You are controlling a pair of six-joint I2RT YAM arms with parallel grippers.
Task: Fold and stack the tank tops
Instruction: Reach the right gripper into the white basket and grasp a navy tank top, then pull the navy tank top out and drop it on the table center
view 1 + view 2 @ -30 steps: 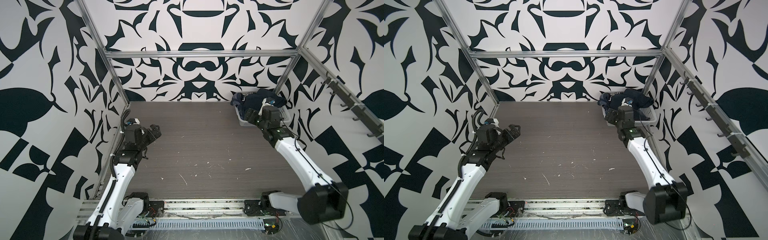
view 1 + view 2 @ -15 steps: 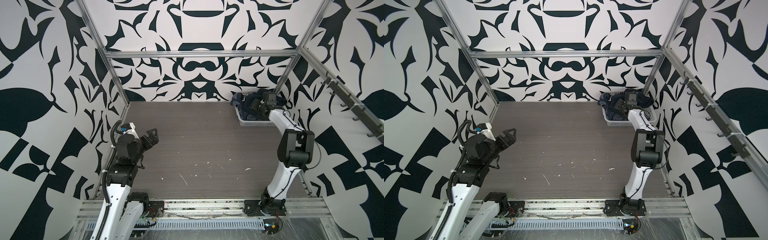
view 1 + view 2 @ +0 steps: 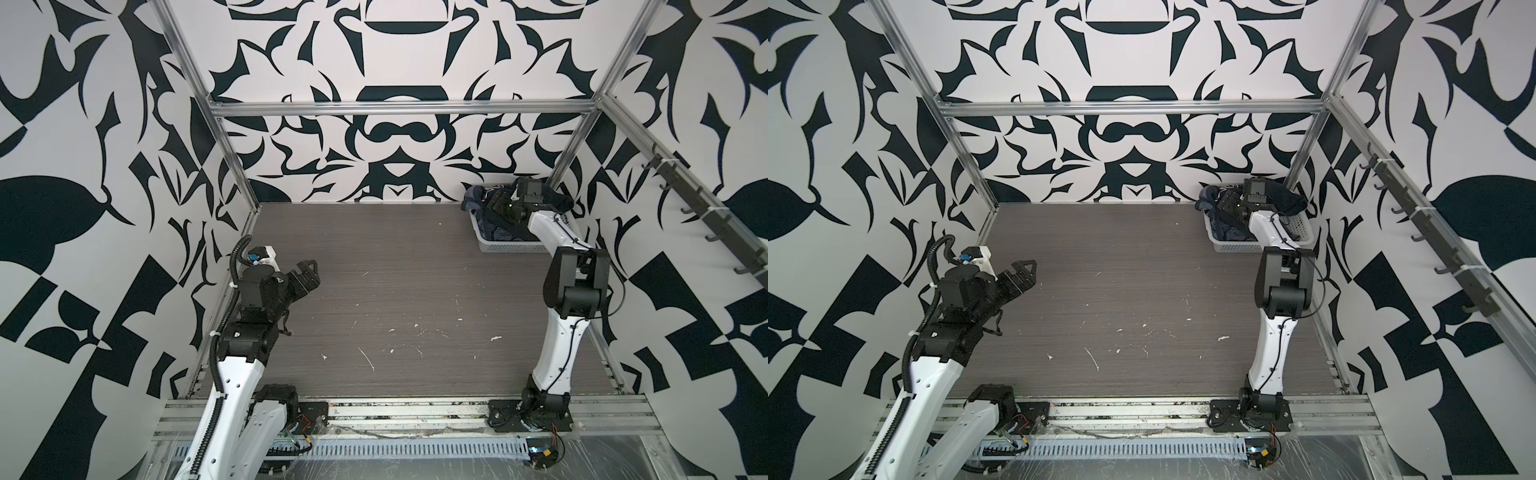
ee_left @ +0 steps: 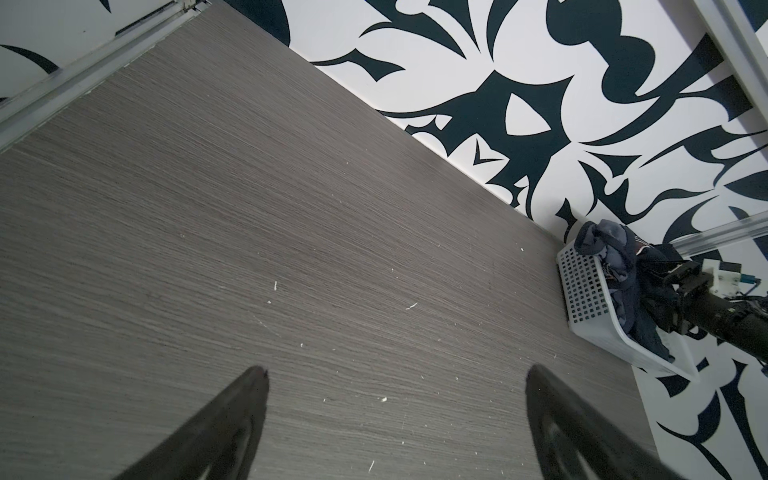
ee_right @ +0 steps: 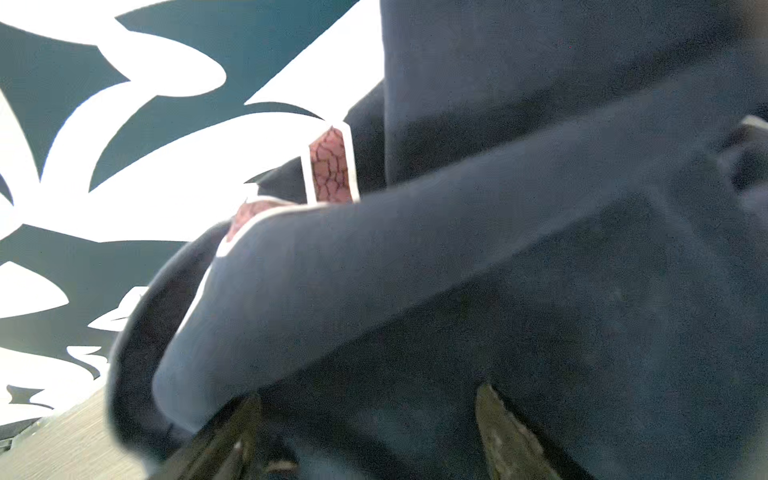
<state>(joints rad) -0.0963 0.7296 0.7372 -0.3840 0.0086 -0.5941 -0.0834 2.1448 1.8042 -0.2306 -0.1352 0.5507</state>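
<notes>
Everything is keyed off the white basket, which sits on the table in the far corner on the right arm's side. Both tank tops are in it, crumpled, nothing folded yet. The slate-blue top spills over the basket end facing the table middle. The dark navy top is heaped toward the other end, against the wall. The right gripper is down over the basket, nose in the pile. In the right wrist view its fingertips stand apart, with dark navy cloth bulging between and above them. A red, white-edged print patch shows further up the fold. I see no pinch on the cloth, so I call the jaws apart, touching fabric but not clamped. The left gripper hangs well apart from the basket, across the table near the opposite side wall. Its jaws are spread wide on nothing, and it looks toward the basket from afar. The key relation is that the cloth lies straight ahead of and under the right gripper, so the right arm is clearly the nearer one. The tops are wadded, so I can't tell any long axis for either one. The basket's own long side runs along the back wall. My judgement is that this is the first pick, and the task has barely begun. The next step needs the right jaws closing on one layer of navy, then a lift out toward open table on the basket's near side. The risk is that both tops come out together, since they overlap in there.
</notes>
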